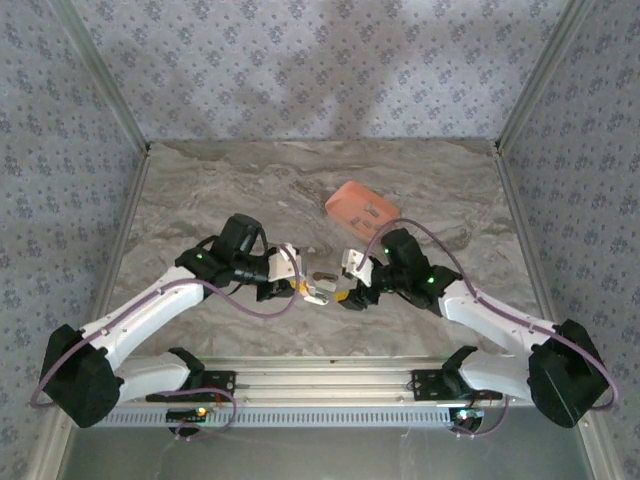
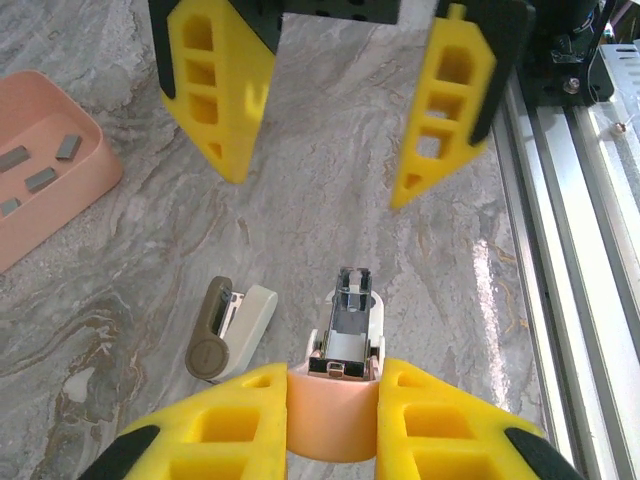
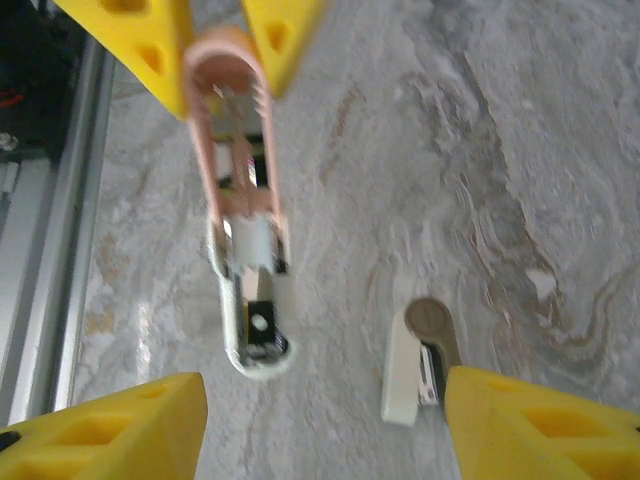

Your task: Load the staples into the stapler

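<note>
Pale pink stapler, salmon-orange tray, grey-veined marble table

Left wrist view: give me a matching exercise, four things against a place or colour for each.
Things:
1 stapler
2 staples
3 tray
4 grey and white piece

Place or colour:
A on the bare table beside the stapler
B salmon-orange, at the left edge
C held in the left jaws
D inside the tray

Pairs: 1-C, 2-D, 3-B, 4-A
</note>
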